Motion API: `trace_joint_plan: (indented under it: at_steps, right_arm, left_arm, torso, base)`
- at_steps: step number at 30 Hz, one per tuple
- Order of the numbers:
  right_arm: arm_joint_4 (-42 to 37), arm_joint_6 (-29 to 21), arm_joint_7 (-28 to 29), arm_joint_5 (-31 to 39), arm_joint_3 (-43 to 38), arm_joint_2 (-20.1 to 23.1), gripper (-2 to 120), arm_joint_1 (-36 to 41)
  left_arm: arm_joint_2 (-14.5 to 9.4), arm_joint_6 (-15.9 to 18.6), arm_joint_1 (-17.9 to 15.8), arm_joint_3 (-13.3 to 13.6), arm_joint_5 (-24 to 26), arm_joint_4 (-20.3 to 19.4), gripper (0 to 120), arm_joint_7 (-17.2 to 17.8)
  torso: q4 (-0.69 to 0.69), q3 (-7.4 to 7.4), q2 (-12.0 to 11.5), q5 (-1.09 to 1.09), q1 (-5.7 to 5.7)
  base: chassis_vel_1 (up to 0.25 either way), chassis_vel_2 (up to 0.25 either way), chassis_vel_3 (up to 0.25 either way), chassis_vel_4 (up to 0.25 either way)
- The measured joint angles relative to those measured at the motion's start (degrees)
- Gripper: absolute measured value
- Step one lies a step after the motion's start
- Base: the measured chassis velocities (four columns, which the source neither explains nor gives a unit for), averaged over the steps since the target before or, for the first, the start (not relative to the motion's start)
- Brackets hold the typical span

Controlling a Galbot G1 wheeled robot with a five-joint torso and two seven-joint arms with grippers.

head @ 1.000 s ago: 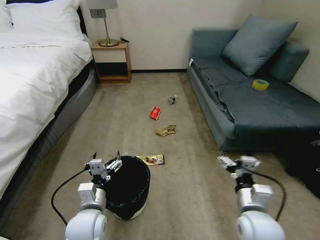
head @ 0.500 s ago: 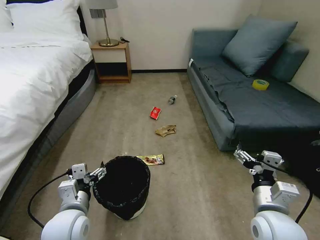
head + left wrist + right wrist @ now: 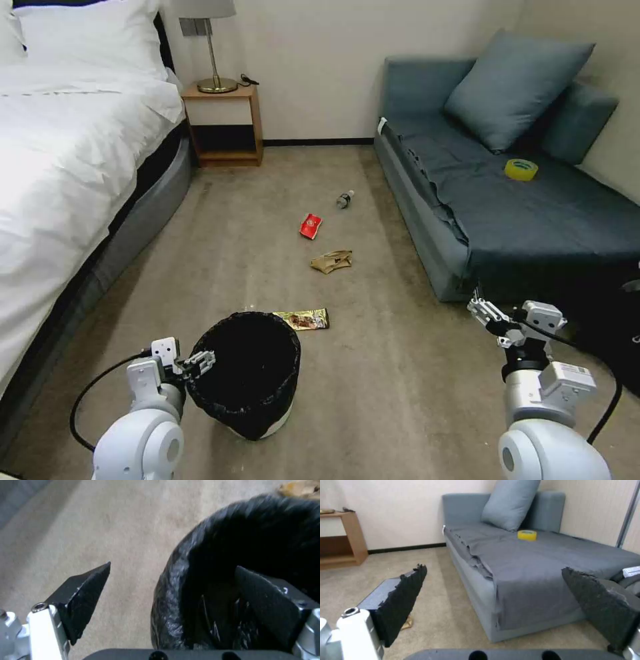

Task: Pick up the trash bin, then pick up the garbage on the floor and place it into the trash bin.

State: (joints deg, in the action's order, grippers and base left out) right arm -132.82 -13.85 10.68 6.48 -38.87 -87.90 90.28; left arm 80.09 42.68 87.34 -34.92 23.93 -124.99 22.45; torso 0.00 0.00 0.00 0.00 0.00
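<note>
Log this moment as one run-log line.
left gripper: open, straddling trash bin rim | right gripper: open, idle near sofa | garbage: on floor

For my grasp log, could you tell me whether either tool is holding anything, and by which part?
Nothing is held. The left tool is open astride the trash bin rim, one finger inside, one outside. The right tool is open, near the sofa.

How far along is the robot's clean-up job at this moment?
Nothing is finished. The black-lined round trash bin stands on the carpet, unlifted; the open left gripper straddles its rim. Left on the floor are the gold-brown wrapper, crumpled tan paper, red packet and small clear bottle. The right gripper hangs open near the grey sofa.
</note>
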Motion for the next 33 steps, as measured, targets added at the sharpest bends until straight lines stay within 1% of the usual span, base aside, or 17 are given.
trace_joint_plan:
  at_steps: [1, 5, 11, 14, 16, 17, 18, 20, 23, 26, 27, 28, 29, 30, 31, 32, 33]
  right_arm:
    - [0.00, 0.00, 0.00, 0.00, 0.00, 0.00, 100, 0.00]
    - [0.44, 0.05, 0.06, -0.19, 0.15, -0.20, 100, -0.53]
    - [0.77, 0.20, 0.07, -0.29, 0.11, -0.29, 100, -0.80]
    - [0.97, 0.47, 0.10, -0.32, 0.00, -0.28, 100, -0.87]
    - [1.25, 0.81, 0.17, -0.45, -0.08, -0.26, 100, -0.94]
    - [1.25, 0.81, 0.17, -0.45, -0.08, -0.26, 100, -0.94]
    - [1.32, 0.92, 0.19, -0.49, -0.08, -0.26, 100, -0.94]
    - [1.49, 1.18, 0.26, -0.57, -0.09, -0.26, 100, -0.99]
    - [1.59, 1.29, 0.29, -0.59, -0.11, -0.23, 100, -1.08]
    - [1.71, 1.49, 0.32, -0.60, -0.15, -0.16, 100, -1.23]
    - [1.71, 1.49, 0.32, -0.60, -0.15, -0.16, 100, -1.23]
    - [1.78, 1.52, 0.35, -0.60, -0.15, -0.15, 100, -1.25]
    - [1.86, 1.56, 0.37, -0.61, -0.15, -0.13, 100, -1.25]
    - [1.90, 1.61, 0.37, -0.61, -0.15, -0.12, 100, -1.25]
    - [1.97, 1.69, 0.39, -0.62, -0.13, -0.08, 100, -1.25]
    - [2.01, 1.72, 0.40, -0.62, -0.12, -0.05, 100, -1.24]
    - [2.01, 1.72, 0.40, -0.62, -0.12, -0.05, 100, -1.24]
  left_arm:
    - [0.00, 0.00, 0.00, 0.00, 0.00, 0.00, 100, 0.00]
    - [-0.16, -0.18, -1.49, 0.53, 2.19, 5.14, 100, 0.36]
    - [-0.08, -0.30, -2.33, 1.00, 2.97, 7.77, 100, 0.36]
    - [-0.06, -0.36, -2.49, 1.12, 3.17, 8.18, 99, 0.35]
    - [0.03, -0.40, -2.67, 1.21, 3.30, 8.65, 93, 0.34]
    - [0.03, -0.40, -2.67, 1.21, 3.30, 8.65, 93, 0.34]
    - [0.07, -0.41, -2.71, 1.23, 3.36, 8.75, 90, 0.34]
    - [0.22, -0.50, -2.75, 1.27, 3.80, 9.04, 78, 0.33]
    - [0.28, -0.54, -2.75, 1.28, 3.99, 9.15, 72, 0.32]
    - [0.32, -0.82, -2.73, 1.20, 4.74, 9.40, 56, 0.30]
    - [0.32, -0.82, -2.73, 1.20, 4.74, 9.40, 56, 0.30]
    - [0.32, -0.83, -2.70, 1.15, 4.97, 9.44, 54, 0.29]
    - [0.33, -0.84, -2.67, 1.13, 5.20, 9.47, 49, 0.30]
    - [0.33, -0.85, -2.66, 1.11, 5.32, 9.50, 47, 0.30]
    - [0.34, -0.87, -2.64, 1.08, 5.67, 9.56, 39, 0.31]
    - [0.35, -0.87, -2.62, 1.07, 5.83, 9.58, 35, 0.33]
    - [0.35, -0.87, -2.62, 1.07, 5.83, 9.58, 35, 0.33]
  torso:
    - [0.00, 0.00, 0.00, 0.00, 0.00]
    - [0.00, 0.00, 0.00, 0.00, 0.00]
    - [0.00, 0.00, 0.00, 0.00, 0.00]
    - [0.00, 0.00, 0.00, 0.00, 0.00]
    - [0.00, 0.00, 0.00, 0.00, 0.00]
    - [0.00, 0.00, 0.00, 0.00, 0.00]
    - [0.00, 0.00, 0.00, 0.00, 0.00]
    - [0.00, 0.00, 0.00, 0.02, 0.00]
    - [0.00, 0.00, 0.00, 0.02, 0.00]
    - [0.00, 0.00, 0.00, 0.03, 0.00]
    - [0.00, 0.00, 0.00, 0.03, 0.00]
    - [0.00, 0.00, 0.00, 0.03, 0.00]
    - [0.00, 0.00, 0.00, 0.03, 0.00]
    - [0.00, 0.00, 0.00, 0.03, 0.00]
    - [0.00, 0.00, 0.00, 0.03, 0.00]
    - [0.00, 0.00, 0.00, 0.03, 0.00]
    - [0.00, 0.00, 0.00, 0.03, 0.00]
  base:
    - [0.000, 0.000, 0.000, 0.000]
    - [0.000, 0.000, 0.000, 0.000]
    - [0.000, 0.000, 0.000, 0.000]
    - [0.000, 0.000, 0.000, 0.000]
    - [0.000, 0.000, 0.000, 0.000]
    - [0.000, 0.000, 0.000, 0.000]
    - [0.000, 0.000, 0.000, 0.000]
    - [0.000, 0.000, 0.000, 0.000]
    - [0.000, 0.000, 0.000, 0.000]
    - [0.000, 0.000, 0.000, 0.000]
    - [0.000, 0.000, 0.000, 0.000]
    - [0.000, 0.000, 0.000, 0.000]
    - [0.000, 0.000, 0.000, 0.000]
    - [0.000, 0.000, 0.000, 0.000]
    - [0.000, 0.000, 0.000, 0.000]
    - [0.000, 0.000, 0.000, 0.000]
    - [0.000, 0.000, 0.000, 0.000]
